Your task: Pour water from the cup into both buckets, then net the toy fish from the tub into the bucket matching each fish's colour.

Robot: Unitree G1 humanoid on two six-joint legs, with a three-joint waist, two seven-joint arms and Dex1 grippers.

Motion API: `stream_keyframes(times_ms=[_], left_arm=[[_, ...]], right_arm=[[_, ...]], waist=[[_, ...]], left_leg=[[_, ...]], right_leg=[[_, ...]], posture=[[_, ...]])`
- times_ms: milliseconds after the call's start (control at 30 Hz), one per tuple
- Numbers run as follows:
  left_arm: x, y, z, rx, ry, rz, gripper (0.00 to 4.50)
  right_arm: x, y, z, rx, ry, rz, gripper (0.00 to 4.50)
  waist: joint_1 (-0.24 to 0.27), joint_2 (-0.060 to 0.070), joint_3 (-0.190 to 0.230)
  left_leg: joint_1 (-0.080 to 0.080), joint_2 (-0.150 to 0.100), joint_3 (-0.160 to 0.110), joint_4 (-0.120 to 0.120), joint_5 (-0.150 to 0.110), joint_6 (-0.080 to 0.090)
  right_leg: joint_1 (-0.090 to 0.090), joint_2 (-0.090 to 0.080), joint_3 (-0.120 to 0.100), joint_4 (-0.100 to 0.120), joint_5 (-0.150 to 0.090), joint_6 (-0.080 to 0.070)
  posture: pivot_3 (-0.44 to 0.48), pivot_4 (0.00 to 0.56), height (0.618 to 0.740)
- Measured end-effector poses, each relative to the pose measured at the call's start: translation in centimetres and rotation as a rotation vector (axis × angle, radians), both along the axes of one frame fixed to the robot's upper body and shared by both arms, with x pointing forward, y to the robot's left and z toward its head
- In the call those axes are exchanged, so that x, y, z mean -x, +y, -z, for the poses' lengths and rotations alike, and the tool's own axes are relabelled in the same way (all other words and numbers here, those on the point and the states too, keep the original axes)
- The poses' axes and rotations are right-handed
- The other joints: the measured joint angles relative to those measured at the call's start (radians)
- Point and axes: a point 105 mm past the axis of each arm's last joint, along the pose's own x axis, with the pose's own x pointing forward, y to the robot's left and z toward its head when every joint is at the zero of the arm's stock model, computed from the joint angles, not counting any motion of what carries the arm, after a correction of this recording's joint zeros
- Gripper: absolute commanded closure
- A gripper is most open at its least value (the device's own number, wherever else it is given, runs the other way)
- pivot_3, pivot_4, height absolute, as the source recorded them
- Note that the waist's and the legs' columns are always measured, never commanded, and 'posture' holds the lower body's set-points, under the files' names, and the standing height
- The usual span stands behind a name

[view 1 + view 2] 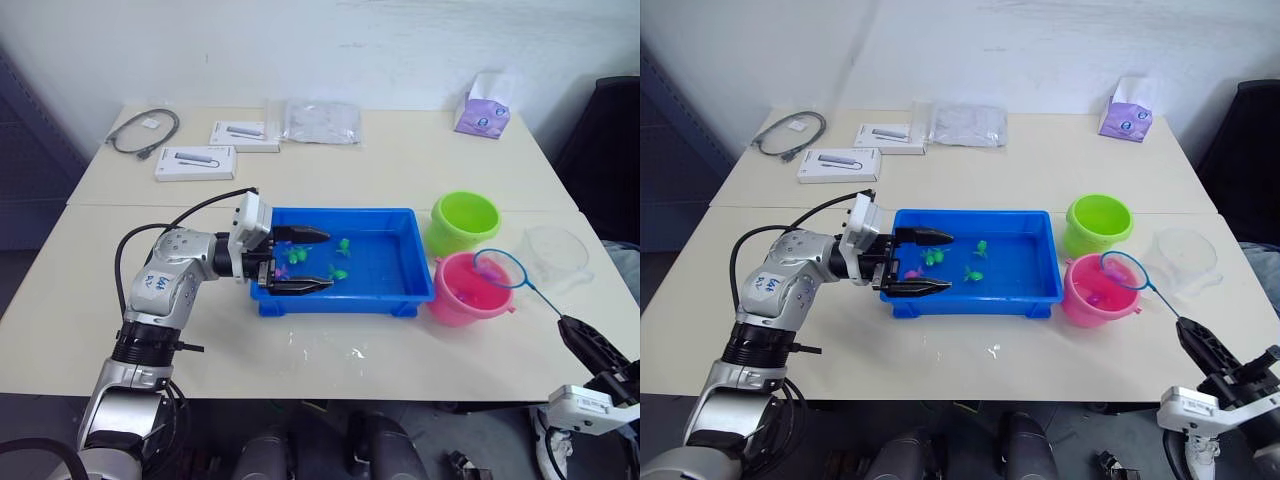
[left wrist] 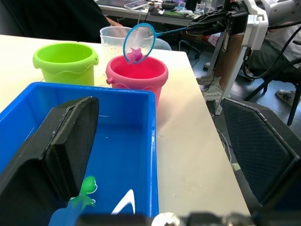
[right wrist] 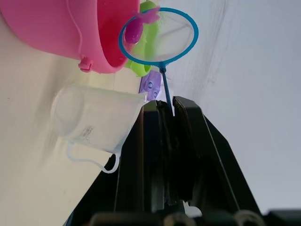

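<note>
The table [image 1: 400, 170] is wide and light beige, and the blue tub [image 1: 385, 265] stands on its near half, close to the front edge. Water [image 1: 375, 260] lies shallow in the tub, with some small green fish [image 1: 340, 273] and two pink fish [image 1: 911, 273] in it, gathered toward the tub's left end. The left gripper [image 1: 300, 260] is at this left end of the tub with its two black fingers spread wide apart: one finger reaches over the water inside, the other lies along the near wall of the tub, and nothing is held between them. To the right of the tub stand the two buckets, touching or almost touching it: the green bucket [image 1: 464, 221] farther from the robot, the pink bucket [image 1: 467, 291] nearer. The clear cup [image 1: 555, 255] stands upright just to the right of the buckets. The right gripper [image 3: 167, 113] is raised well above the table at its right front corner, and its fingers are pressed together on the thin dark handle of the net [image 1: 500, 268]. The blue hoop of the net is held above the mouth of the pink bucket, and a magenta fish [image 2: 135, 54] lies in the mesh. At the far side of the table are two white boxes [image 1: 195, 162], a grey cable [image 1: 145, 131], a clear plastic bag [image 1: 320, 122] and a purple tissue pack [image 1: 483, 110].
</note>
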Motion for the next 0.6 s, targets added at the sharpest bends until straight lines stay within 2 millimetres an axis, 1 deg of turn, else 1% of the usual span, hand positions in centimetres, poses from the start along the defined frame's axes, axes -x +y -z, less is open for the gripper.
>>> stream_keyframes(times_ms=[100,200,333,367,433,467,500,600], left_arm=[[0.3,0.3,0.4,-0.009,0.009,0.006,0.05],[0.7,0.3,0.6,-0.011,0.007,0.018,0.05],[1.0,0.5,1.2,-0.008,0.011,0.026,0.05],[1.0,0.5,1.3,-0.006,0.007,0.027,0.05],[0.9,0.9,1.9,-0.001,0.018,0.013,0.05],[0.6,1.5,2.3,0.003,0.029,-0.011,0.05],[0.3,2.1,2.6,0.007,0.034,-0.038,0.05],[-0.6,4.8,2.7,0.016,0.028,-0.141,0.05]], right_arm=[[-0.1,0.2,0.4,-0.012,0.011,-0.004,4.5],[-0.2,-0.1,0.0,-0.008,-0.004,0.014,4.5],[-0.2,-0.1,-0.1,-0.008,0.0,0.009,4.5],[-0.2,-0.2,-0.2,-0.025,-0.004,0.014,4.5],[-0.4,-0.1,-1.3,-0.112,-0.035,0.023,4.5],[-0.9,0.5,-2.6,-0.232,-0.067,0.006,4.5],[-1.4,1.4,-3.4,-0.354,-0.06,-0.029,4.5],[-3.0,6.1,-5.6,-0.676,0.03,-0.237,4.5]], waist=[[0.0,0.0,0.0],[0.0,0.0,0.0],[0.001,0.0,0.0],[0.0,0.0,0.0],[0.0,0.0,0.0],[-0.004,0.0,0.0],[-0.008,0.0,0.0],[-0.024,0.0,0.0]], left_leg=[[0.0,0.0,0.0,0.0,0.0,0.0],[0.0,0.0,0.0,0.0,0.0,0.0],[0.0,0.0,0.0,0.0,0.0,0.0],[0.0,0.0,0.0,0.0,0.0,0.0],[0.0,0.0,0.0,0.0,0.0,0.0],[0.0,0.001,0.0,0.0,0.0,0.0],[0.001,0.002,0.0,0.0,0.0,0.0],[0.002,0.004,-0.001,0.0,0.0,-0.001]], right_leg=[[0.0,0.0,0.0,0.0,0.0,0.0],[0.0,0.0,0.0,0.0,0.0,0.0],[0.0,0.0,0.0,0.0,0.0,-0.001],[0.0,0.0,0.0,0.0,0.0,-0.001],[0.0,-0.001,0.0,0.0,0.0,-0.001],[0.0,-0.001,0.0,0.0,0.0,-0.001],[0.0,0.0,0.0,0.001,0.0,-0.001],[0.0,0.0,-0.001,0.002,-0.001,-0.003]], posture=[[0.0,0.15,0.74],[0.0,0.15,0.74],[0.0,0.15,0.74],[0.0,0.15,0.74],[0.0,0.15,0.74],[0.0,0.15,0.74],[0.0,0.15,0.74],[0.0,0.15,0.74]])
